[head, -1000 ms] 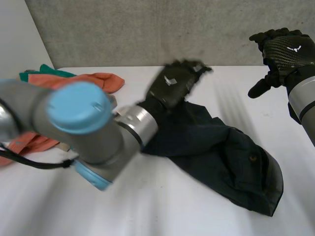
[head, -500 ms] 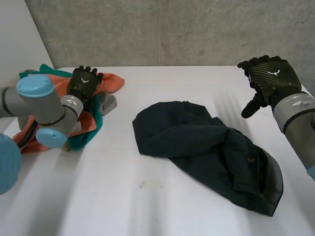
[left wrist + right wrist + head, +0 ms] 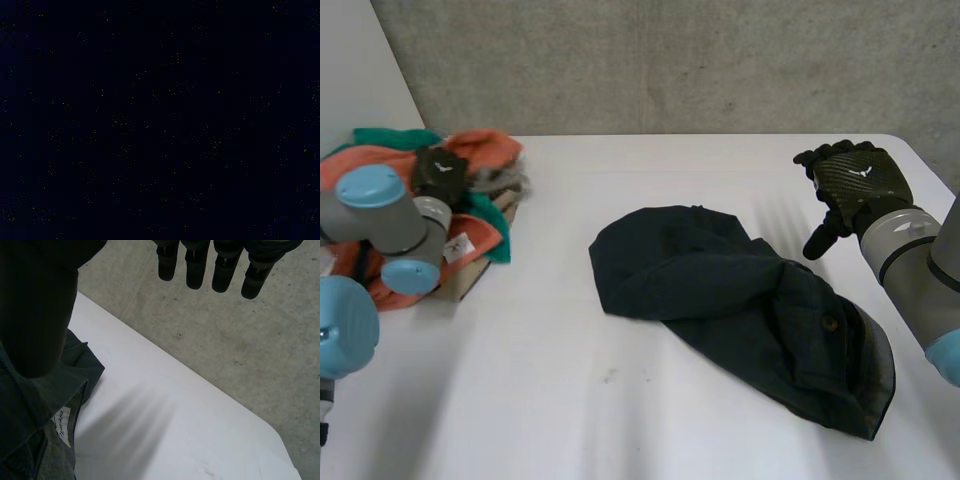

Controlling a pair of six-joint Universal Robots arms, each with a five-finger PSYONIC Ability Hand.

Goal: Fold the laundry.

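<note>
**White table against grey concrete wall**

A white table (image 3: 620,400) takes up most of the head view. Its top is matte and smooth, with a few faint scuff marks toward the near side. The far edge meets a grey concrete wall (image 3: 670,60) that is rough and speckled with some darker spots. A plain white panel (image 3: 360,70) stands slanted at the wall's left end. The light is soft and diffuse. In the right wrist view a rounded table corner (image 3: 260,440) sits against grey concrete (image 3: 235,340), possibly floor rather than wall.

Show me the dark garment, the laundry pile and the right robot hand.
dark garment (image 3: 740,300): head view, its middle.
laundry pile (image 3: 490,148): head view, orange top cloth.
right robot hand (image 3: 860,180): head view, its back.
</note>
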